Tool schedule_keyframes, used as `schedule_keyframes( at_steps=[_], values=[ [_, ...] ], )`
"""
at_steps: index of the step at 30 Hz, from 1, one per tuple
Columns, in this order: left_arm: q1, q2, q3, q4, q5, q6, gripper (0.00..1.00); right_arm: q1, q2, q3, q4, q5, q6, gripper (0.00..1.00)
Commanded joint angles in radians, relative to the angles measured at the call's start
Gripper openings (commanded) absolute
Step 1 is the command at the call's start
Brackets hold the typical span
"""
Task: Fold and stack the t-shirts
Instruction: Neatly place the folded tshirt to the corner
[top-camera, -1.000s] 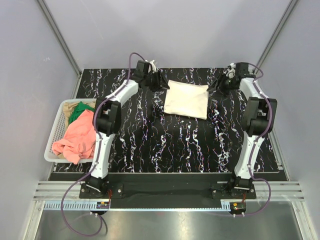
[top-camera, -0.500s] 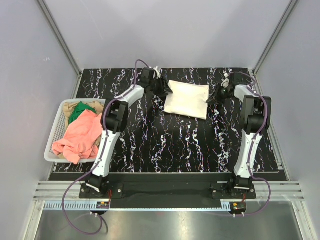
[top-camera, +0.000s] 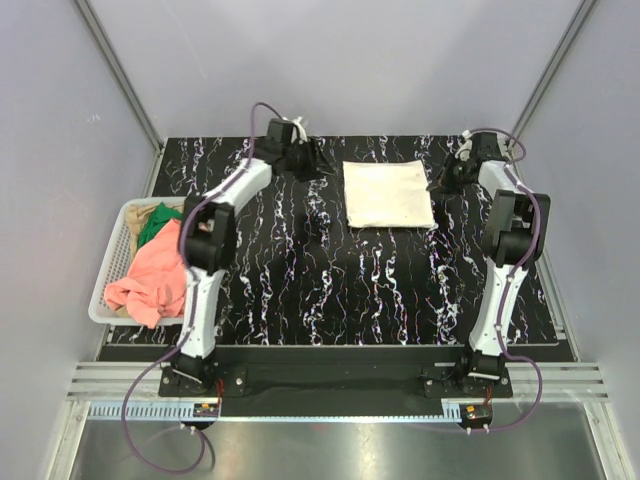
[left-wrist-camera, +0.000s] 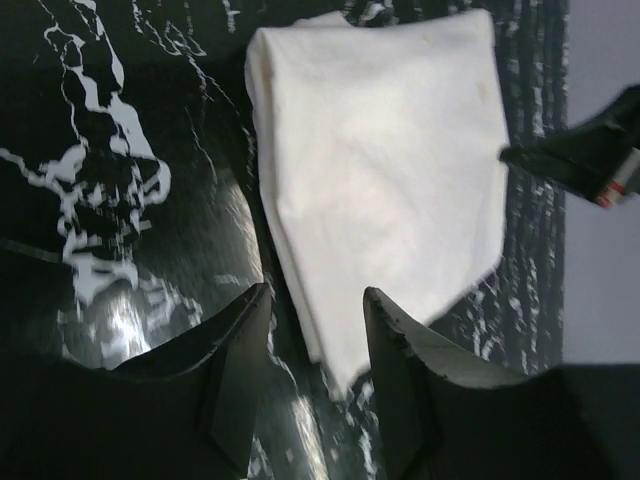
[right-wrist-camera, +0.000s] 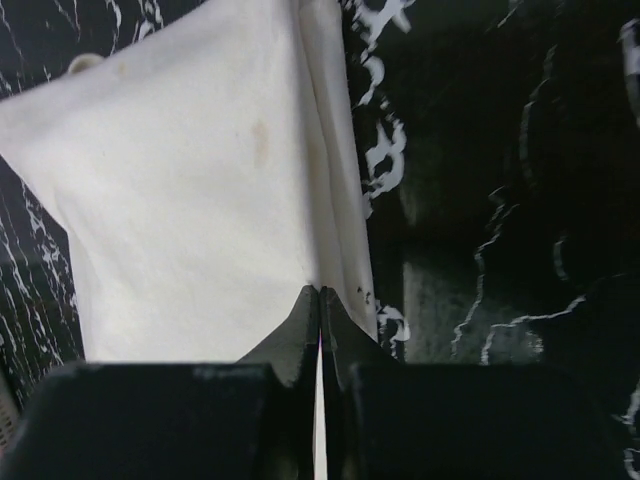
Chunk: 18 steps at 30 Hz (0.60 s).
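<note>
Jaws are set, in the top view, either side of the folded cream-white t-shirt (top-camera: 388, 194) at upper centre of the counter (top-camera: 330, 290); in the left wrist view the left jaws are spread, its corner seen between them; in the right wrist view the right jaws are pressed together at its edge.

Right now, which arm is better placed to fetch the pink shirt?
Probably left: the pink shirt lies in the basket on that side and the left gripper is open; the right gripper is shut, farther off.

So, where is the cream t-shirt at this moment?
In the top view, the cream t-shirt lies folded on the far middle of the table, between the left end effector and the right end effector.
</note>
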Motion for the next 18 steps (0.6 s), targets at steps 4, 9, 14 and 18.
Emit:
schedule_keyframes(
  at_steps=[4,9,14,18],
  values=[
    [-0.010,-0.483,-0.311,0.015,-0.040,0.062,0.48,-0.077,0.079,0.159,-0.082,0.111,-0.046,0.00],
    [-0.013,-0.533,-0.418,0.007,0.108,0.045,0.48,-0.127,0.159,0.343,-0.177,0.118,-0.055,0.00],
    [-0.061,-0.588,-0.487,0.005,0.107,0.054,0.50,-0.156,0.277,0.555,-0.301,0.170,-0.083,0.00],
    [-0.098,-0.604,-0.495,0.001,0.125,0.065,0.50,-0.197,0.315,0.632,-0.326,0.205,-0.085,0.00]
  ],
)
